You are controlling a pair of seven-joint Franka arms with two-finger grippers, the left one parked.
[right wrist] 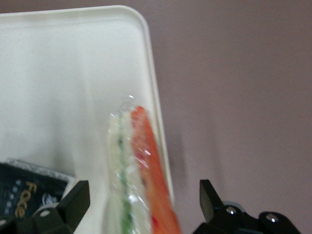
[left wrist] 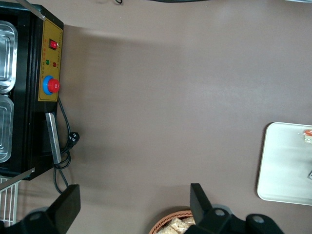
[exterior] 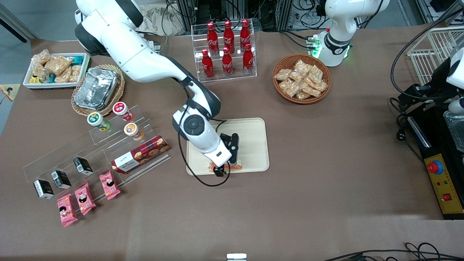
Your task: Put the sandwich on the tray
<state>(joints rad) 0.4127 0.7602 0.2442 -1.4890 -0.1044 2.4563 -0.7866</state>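
The sandwich (exterior: 233, 167) is a clear-wrapped wedge with pale bread and orange and green filling. It lies on the cream tray (exterior: 255, 145), along the tray's rim nearest the front camera. My right gripper (exterior: 222, 170) hangs just above it. In the right wrist view the gripper (right wrist: 142, 195) is open wide. The sandwich (right wrist: 139, 165) lies between the two black fingers (right wrist: 78, 195) and touches neither; it sits beside the tray's rim (right wrist: 152, 78). The left wrist view shows the tray (left wrist: 287, 161) and a corner of the sandwich (left wrist: 307, 134).
A red plaid cookie box (exterior: 140, 153) on a clear acrylic stand (exterior: 90, 145) lies toward the working arm's end, with pink packets (exterior: 85, 197) nearer the camera. A cola rack (exterior: 226, 50) and a snack basket (exterior: 301, 78) stand farther from the camera than the tray.
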